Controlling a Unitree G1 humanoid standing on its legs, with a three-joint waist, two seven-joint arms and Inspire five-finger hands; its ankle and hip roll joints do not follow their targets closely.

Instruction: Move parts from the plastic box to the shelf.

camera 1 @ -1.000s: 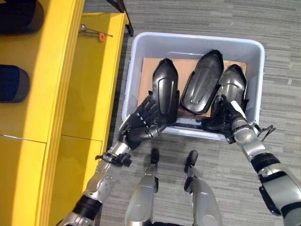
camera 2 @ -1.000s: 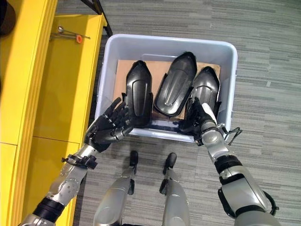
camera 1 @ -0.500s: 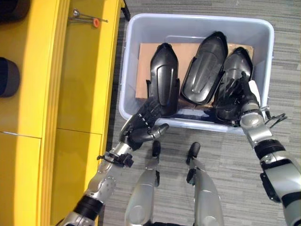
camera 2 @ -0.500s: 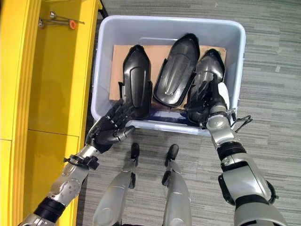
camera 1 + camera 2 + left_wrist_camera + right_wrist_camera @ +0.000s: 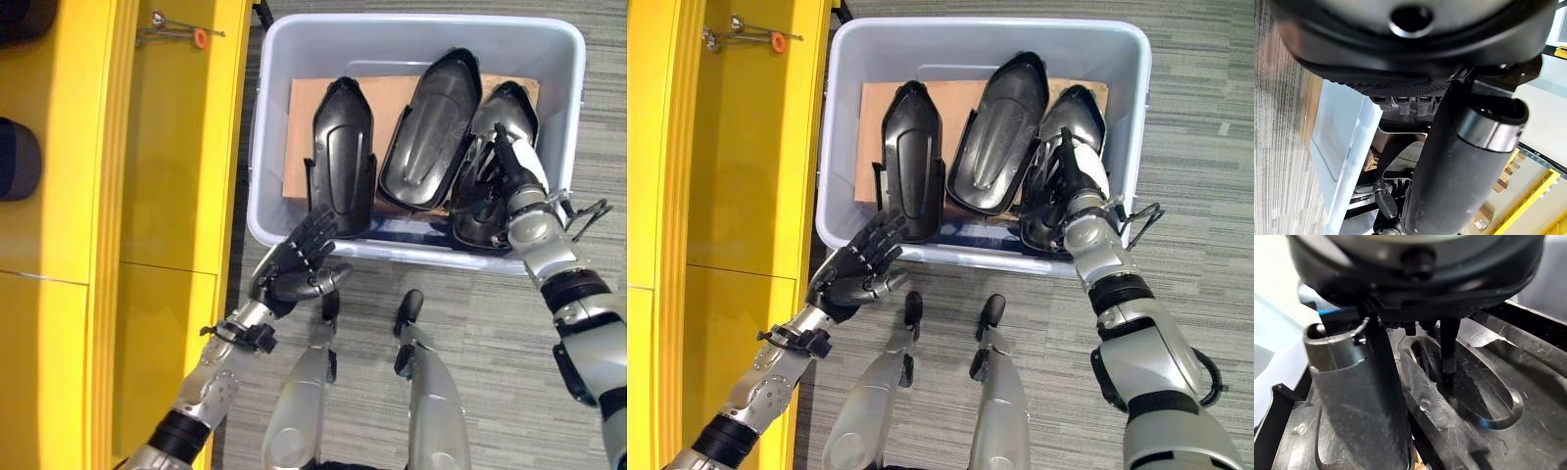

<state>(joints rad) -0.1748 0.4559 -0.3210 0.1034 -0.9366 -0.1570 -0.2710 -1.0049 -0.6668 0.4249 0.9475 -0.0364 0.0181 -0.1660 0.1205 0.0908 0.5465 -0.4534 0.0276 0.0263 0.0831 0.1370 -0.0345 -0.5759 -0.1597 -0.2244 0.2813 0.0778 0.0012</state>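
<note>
Grey striped carpet floor (image 5: 588,323); yellow shelf (image 5: 167,196) along robot's left. Plastic box (image 5: 269,211) on floor holds cardboard sheet (image 5: 392,93) and three black parts (image 5: 341,157). Left hand (image 5: 294,269) spread, fingers straight, just outside box's near wall. Right hand (image 5: 1073,191) is tilted over rightmost part (image 5: 511,113), fingers extended.

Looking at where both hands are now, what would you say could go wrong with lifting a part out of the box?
1. The right hand is tilted on edge over the right-hand part, which overlaps the middle part; lifting one may drag the other.
2. The left hand hovers open at the plastic box's near wall, so reaching for the left part could bump the rim.
</note>
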